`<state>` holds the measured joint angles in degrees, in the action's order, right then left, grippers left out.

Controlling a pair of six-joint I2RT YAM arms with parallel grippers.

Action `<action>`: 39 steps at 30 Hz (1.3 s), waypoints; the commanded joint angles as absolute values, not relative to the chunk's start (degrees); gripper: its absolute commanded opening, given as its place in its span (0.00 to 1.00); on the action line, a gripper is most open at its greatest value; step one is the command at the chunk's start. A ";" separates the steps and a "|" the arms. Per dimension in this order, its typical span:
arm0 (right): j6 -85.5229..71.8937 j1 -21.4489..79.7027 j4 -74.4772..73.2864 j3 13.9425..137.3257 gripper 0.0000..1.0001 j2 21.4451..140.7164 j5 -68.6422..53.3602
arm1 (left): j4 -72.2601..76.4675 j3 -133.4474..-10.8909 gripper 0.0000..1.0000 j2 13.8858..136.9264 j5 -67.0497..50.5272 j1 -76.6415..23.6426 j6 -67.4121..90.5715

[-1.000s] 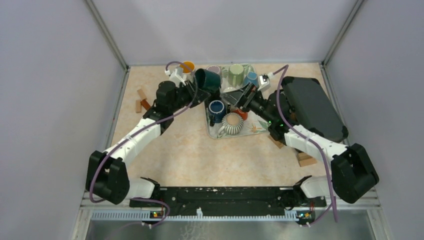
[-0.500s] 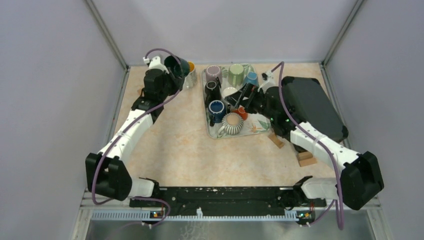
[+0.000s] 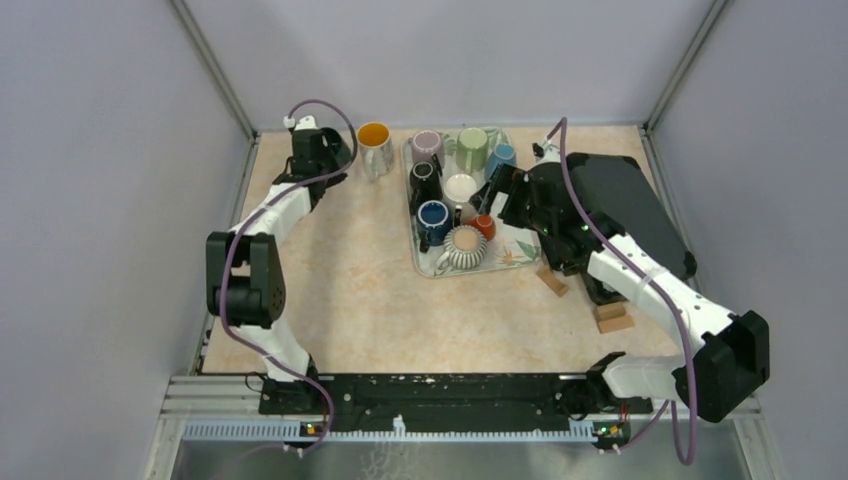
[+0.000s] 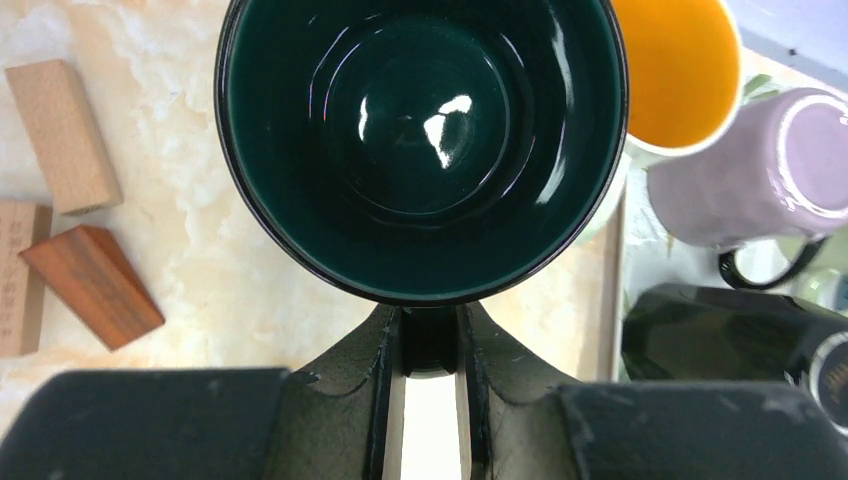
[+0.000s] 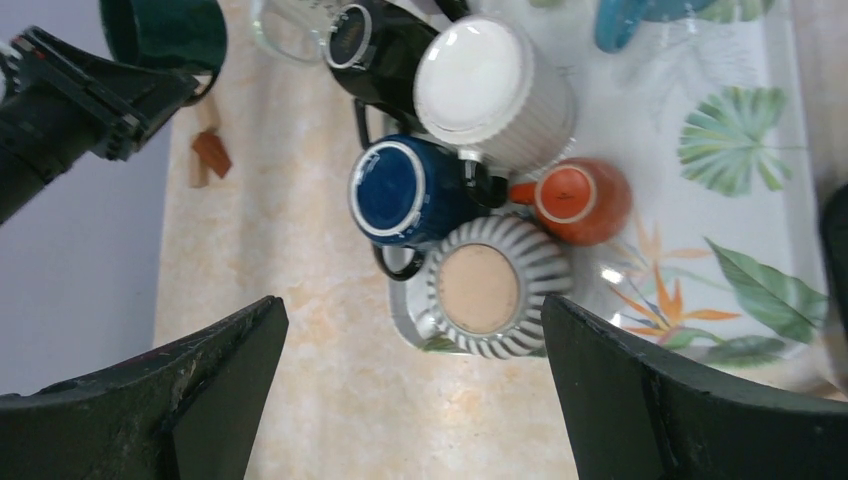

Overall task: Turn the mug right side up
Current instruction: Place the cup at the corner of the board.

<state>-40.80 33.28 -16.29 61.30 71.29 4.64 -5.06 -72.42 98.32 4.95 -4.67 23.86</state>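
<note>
The left end effector point(image 4: 430, 345), clamped on the dark green mug point(image 4: 420, 140), holds it mouth-up over the counter point(image 4: 200, 280), while the right end effector point(image 5: 410, 300) gapes apart.

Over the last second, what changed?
The left claw, shut on the dark green mug, carried it left from the tray to the table's far-left corner, beside the orange-lined mug, mouth now up. The right claw stayed open above the tray; nothing on it moved.
</note>
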 commanded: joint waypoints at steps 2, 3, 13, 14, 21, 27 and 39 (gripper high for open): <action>-39.52 33.60 -22.20 62.98 0.99 70.07 11.51 | -1.82 -83.31 0.00 104.79 4.86 -4.31 20.58; -39.46 33.58 -22.37 62.67 0.99 69.71 11.92 | -2.95 -85.31 0.00 106.43 5.14 -4.31 20.31; -37.04 33.41 -22.36 61.41 0.99 68.00 11.36 | -8.27 -93.78 0.00 115.45 6.09 -4.13 17.81; -36.62 33.44 -22.26 61.39 0.99 68.07 11.06 | -8.42 -93.98 0.00 115.99 5.88 -4.13 17.64; -34.95 33.44 -20.73 61.30 0.99 68.42 8.36 | -9.92 -95.57 0.00 118.38 4.85 -4.13 17.14; -34.72 33.43 -20.48 61.55 0.99 69.21 7.22 | -11.12 -96.35 0.00 119.45 4.90 -4.13 16.97; -34.97 33.46 -19.95 61.27 0.99 69.60 6.15 | -12.93 -97.84 0.17 121.17 3.64 -3.78 17.14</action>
